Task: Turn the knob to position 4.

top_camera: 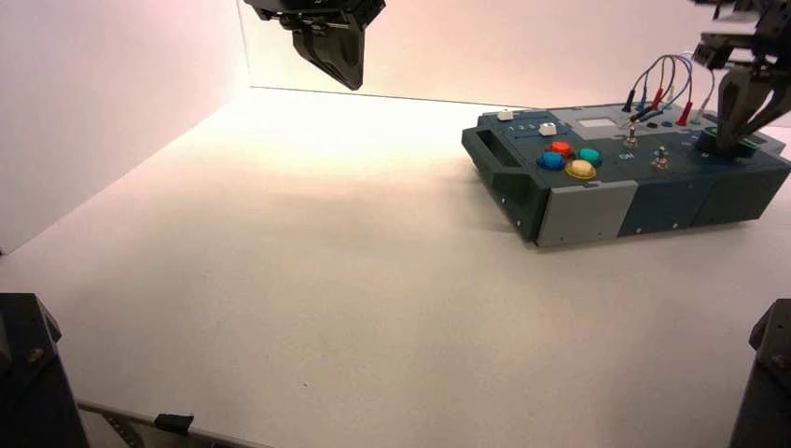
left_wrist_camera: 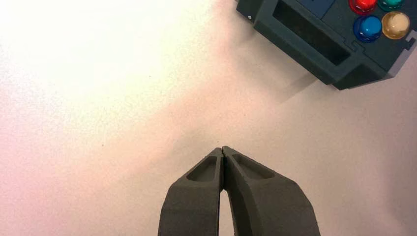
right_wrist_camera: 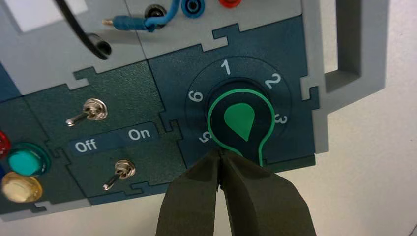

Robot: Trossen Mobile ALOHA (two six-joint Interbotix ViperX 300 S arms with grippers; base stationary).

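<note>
I see right gripper (right_wrist_camera: 220, 153) jaws clenched empty beside green teardrop knob (right_wrist_camera: 240, 121); nudge risks overshooting 4. Left gripper (left_wrist_camera: 223, 150) clenched, parked over tabletop (top_camera: 308, 280).

Left gripper (left_wrist_camera: 223, 150) hung raised at far left, fingers pressed together, right gripper (right_wrist_camera: 220, 153) lowered at far right, fingers closed

Wires (top_camera: 667, 79) crowd behind knob (right_wrist_camera: 240, 123); table (top_camera: 308, 271) open.

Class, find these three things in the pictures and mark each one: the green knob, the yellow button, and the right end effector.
green knob (right_wrist_camera: 239, 120): right wrist view, on its green teardrop centre.
yellow button (top_camera: 580, 169): high view, on its dome.
right end effector (right_wrist_camera: 220, 153): right wrist view, where its closed fingertips meet.
</note>
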